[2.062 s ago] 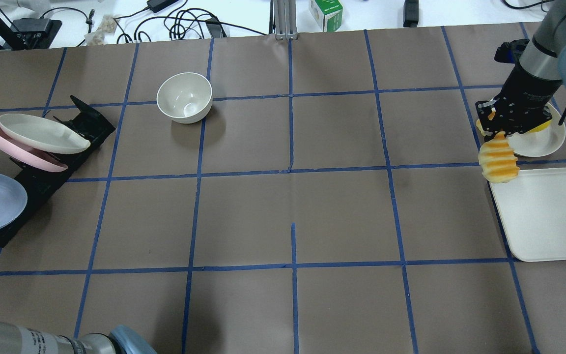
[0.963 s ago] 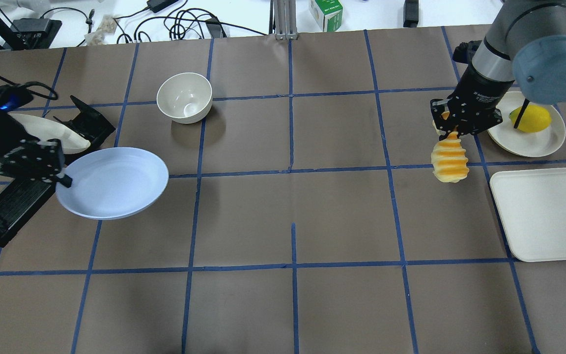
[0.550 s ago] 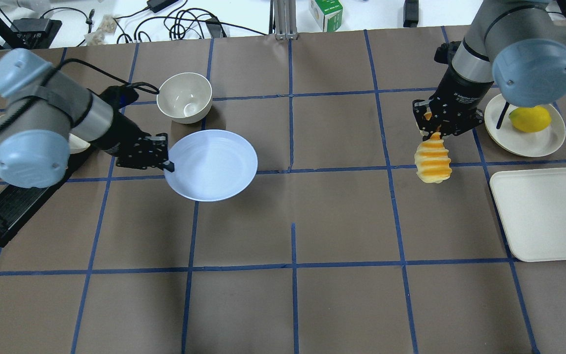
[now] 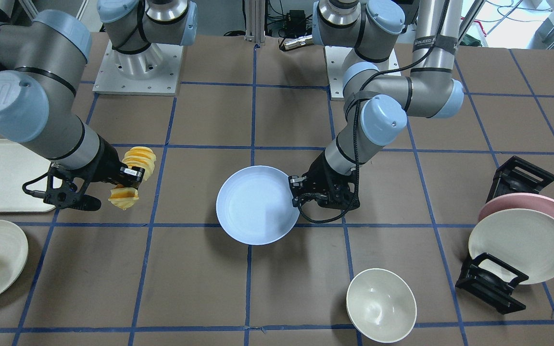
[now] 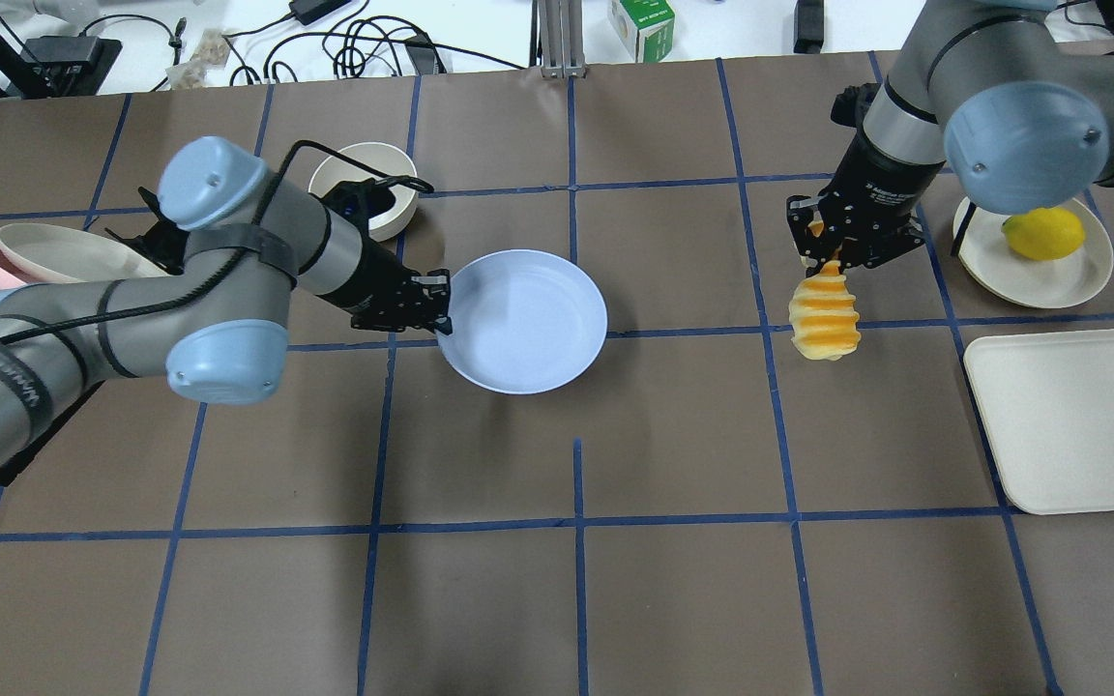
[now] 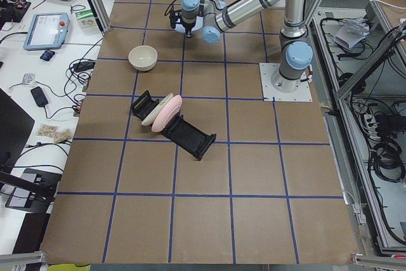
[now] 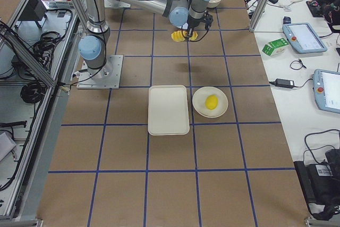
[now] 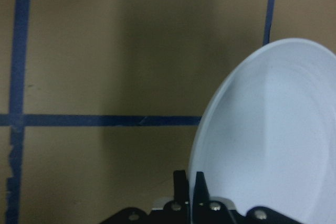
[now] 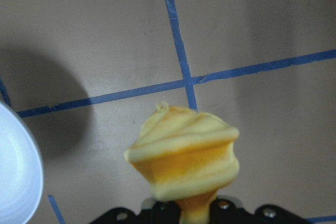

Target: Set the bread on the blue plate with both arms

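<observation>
The blue plate (image 5: pixel 528 319) is near the table's middle, held level a little above the surface; it also shows in the front view (image 4: pixel 255 206) and the left wrist view (image 8: pixel 268 140). My left gripper (image 5: pixel 442 323) is shut on its left rim (image 8: pixel 190 179). The bread (image 5: pixel 823 314) hangs from my right gripper (image 5: pixel 833 256), which is shut around its middle, well to the right of the plate. The right wrist view shows the bread (image 9: pixel 184 156) end-on above the table, with the plate's edge (image 9: pixel 16 171) at far left.
A white bowl (image 5: pixel 378 198) sits behind my left forearm. A black rack holds a cream plate (image 5: pixel 64 253) and a pink plate (image 4: pixel 532 204) at far left. A white tray (image 5: pixel 1079 420) and a small plate with a yellow fruit (image 5: pixel 1043 234) lie at the right.
My left arm took the blue plate from the rack and carried it right toward the middle. My right arm moved the bread left, away from the tray.
</observation>
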You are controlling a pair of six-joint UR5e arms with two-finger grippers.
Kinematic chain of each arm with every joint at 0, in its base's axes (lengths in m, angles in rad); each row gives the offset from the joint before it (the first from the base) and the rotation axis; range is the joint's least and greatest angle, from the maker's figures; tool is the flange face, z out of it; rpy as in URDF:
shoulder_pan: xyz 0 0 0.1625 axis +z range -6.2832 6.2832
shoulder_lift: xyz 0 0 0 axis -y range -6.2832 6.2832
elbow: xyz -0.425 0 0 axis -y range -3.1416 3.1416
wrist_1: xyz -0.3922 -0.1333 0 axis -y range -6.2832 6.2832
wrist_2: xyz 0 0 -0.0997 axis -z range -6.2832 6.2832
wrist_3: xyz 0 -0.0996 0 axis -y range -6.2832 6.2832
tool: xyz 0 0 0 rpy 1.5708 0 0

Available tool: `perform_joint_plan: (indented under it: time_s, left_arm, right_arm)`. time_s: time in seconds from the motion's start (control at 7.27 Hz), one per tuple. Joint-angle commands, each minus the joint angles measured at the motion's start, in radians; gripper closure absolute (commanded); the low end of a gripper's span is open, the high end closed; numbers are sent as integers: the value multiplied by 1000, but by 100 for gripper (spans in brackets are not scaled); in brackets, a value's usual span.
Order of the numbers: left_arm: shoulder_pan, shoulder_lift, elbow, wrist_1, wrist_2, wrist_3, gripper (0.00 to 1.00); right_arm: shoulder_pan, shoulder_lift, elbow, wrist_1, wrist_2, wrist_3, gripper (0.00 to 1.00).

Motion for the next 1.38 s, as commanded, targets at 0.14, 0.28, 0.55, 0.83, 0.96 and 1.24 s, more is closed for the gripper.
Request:
perform_joint_plan:
  time_s: [0.14, 0.28, 0.55, 0.83, 0.96, 1.24]
  left_arm:
    - [-27, -44, -22, 50, 18, -25, 16]
    - [-23, -17, 5, 79, 22, -58, 0]
    - [17, 49, 100, -120, 72, -43, 0]
    - [31, 153, 213, -431, 192, 59, 0]
    - [40, 211, 263, -588, 271, 149, 0]
    - [120, 271, 414, -869, 323, 264, 0]
  right_arm:
    - [161, 88, -99, -16, 0, 153, 100]
    - [204, 117, -109, -57, 0, 180, 100]
    - [270, 178, -107, -148, 2, 235, 100]
    - [343, 241, -107, -223, 2, 316, 100]
    - [358, 263, -104, -220, 2, 357, 100]
    - [387, 280, -96, -223, 3, 365, 100]
